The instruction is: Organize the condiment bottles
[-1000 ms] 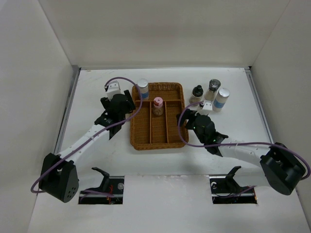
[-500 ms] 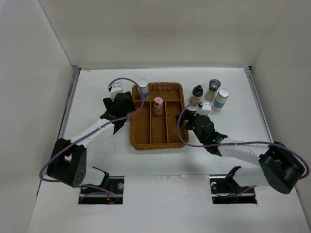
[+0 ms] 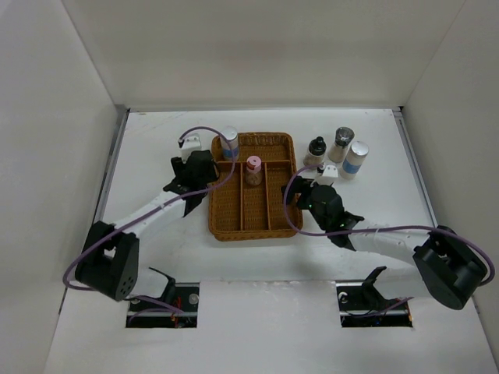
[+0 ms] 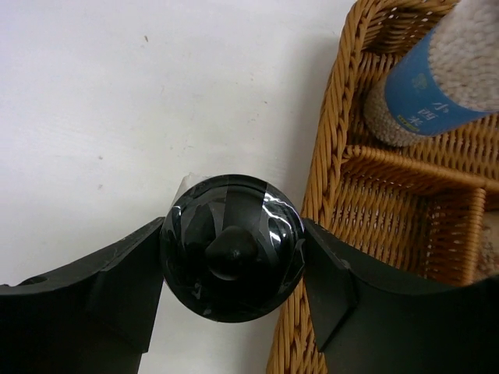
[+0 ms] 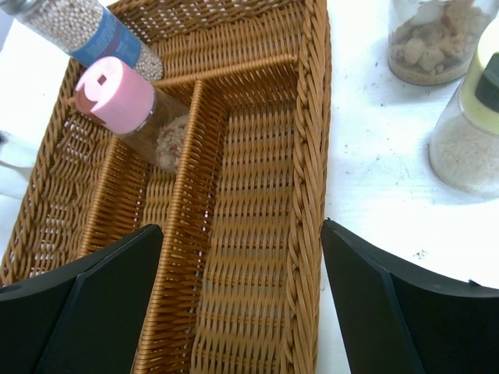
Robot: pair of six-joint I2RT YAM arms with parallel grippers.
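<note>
In the left wrist view my left gripper [image 4: 232, 261] is shut on a bottle with a glossy black cap [image 4: 232, 247], one finger against each side. It stands on the table just outside the left rim of the wicker tray [image 4: 327, 179]. From above, the left gripper [image 3: 201, 170] hides this bottle. In the tray stand a blue-labelled bottle [image 3: 229, 142] and a pink-capped bottle [image 3: 253, 168]. My right gripper [image 5: 242, 296] is open over the tray's right compartment, holding nothing. Four more bottles [image 3: 341, 144] stand right of the tray.
The tray [image 3: 214, 212] has long compartments divided by wicker walls. A jar of pale chunks [image 5: 429, 39] and a pale-capped jar [image 5: 472, 140] stand close to the tray's right rim [image 5: 308, 195]. White walls enclose the table on three sides.
My left gripper has moved down and slightly right, toward the tray, and its fingers have come together onto the black cap. The right arm has hardly moved.
</note>
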